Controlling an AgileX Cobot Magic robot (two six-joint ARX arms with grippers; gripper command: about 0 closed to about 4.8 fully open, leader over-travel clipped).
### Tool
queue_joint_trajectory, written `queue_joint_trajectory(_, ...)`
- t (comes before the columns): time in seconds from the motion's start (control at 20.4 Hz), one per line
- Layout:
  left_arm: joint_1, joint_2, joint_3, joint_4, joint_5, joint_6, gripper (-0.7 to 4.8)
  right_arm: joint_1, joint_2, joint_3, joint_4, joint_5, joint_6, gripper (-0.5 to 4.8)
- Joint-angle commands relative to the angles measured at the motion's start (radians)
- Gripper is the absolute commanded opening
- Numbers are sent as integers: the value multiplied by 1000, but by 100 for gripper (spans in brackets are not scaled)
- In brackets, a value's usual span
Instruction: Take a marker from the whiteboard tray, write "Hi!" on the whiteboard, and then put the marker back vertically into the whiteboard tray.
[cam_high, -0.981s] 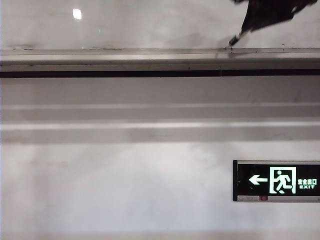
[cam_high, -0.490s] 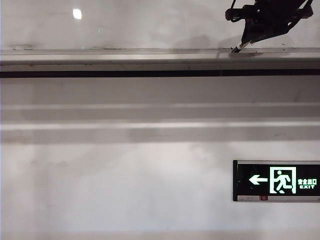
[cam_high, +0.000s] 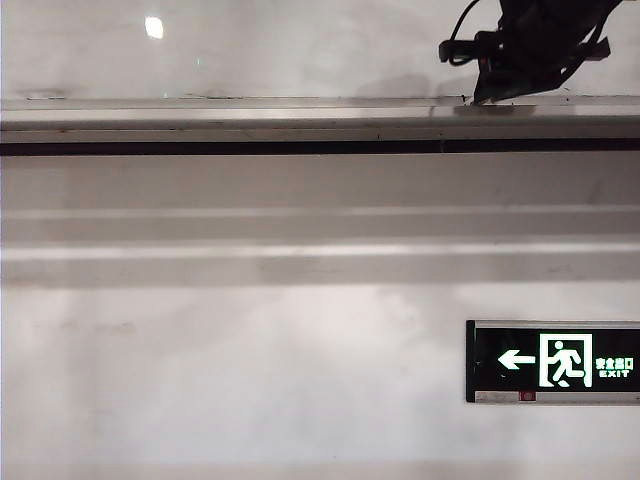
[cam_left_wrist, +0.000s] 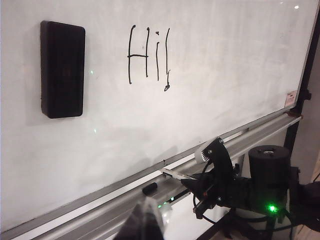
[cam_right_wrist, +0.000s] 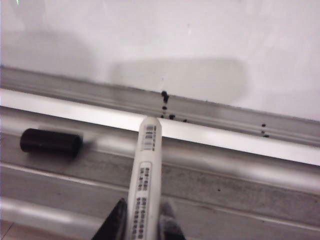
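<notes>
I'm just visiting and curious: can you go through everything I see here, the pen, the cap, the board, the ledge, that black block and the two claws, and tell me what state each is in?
marker: uncapped, held over the tray.
black cap: off, lying on its side in the tray.
whiteboard: "Hi!" written on it.
whiteboard tray: smudged with dark specks.
black eraser: stuck upright on the board.
right gripper: shut on the marker.
left gripper: blurred, shut and empty.

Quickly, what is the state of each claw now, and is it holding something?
Left claw: blurred at the picture's edge, closed and empty.
Right claw: closed on the marker, over the tray.
</notes>
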Motion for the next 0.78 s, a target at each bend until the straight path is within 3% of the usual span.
queue_joint_trajectory(0.05,0,-2,4,13,3,-3,-5,1,24,6,29,3,13,-1)
queue_joint_trajectory(0.1,0,-2,4,13,3,-3,-5,1,25,5,25,0,12,2)
queue_joint_trajectory(0.15,0,-2,4,13,3,-3,-5,1,25,6,24,-4,12,47)
queue_joint_trajectory(0.2,0,-2,4,13,3,-3,-5,1,25,6,25,-7,12,106)
queue_joint_trajectory(0.25,0,-2,4,13,3,-3,-5,1,24,8,25,-7,12,214)
queue_joint_trajectory(0.29,0,-2,4,13,4,-3,-5,1,24,11,23,-8,12,245)
queue_joint_trajectory(0.78,0,-2,4,13,-3,-3,-5,1,-43,37,23,-38,11,274)
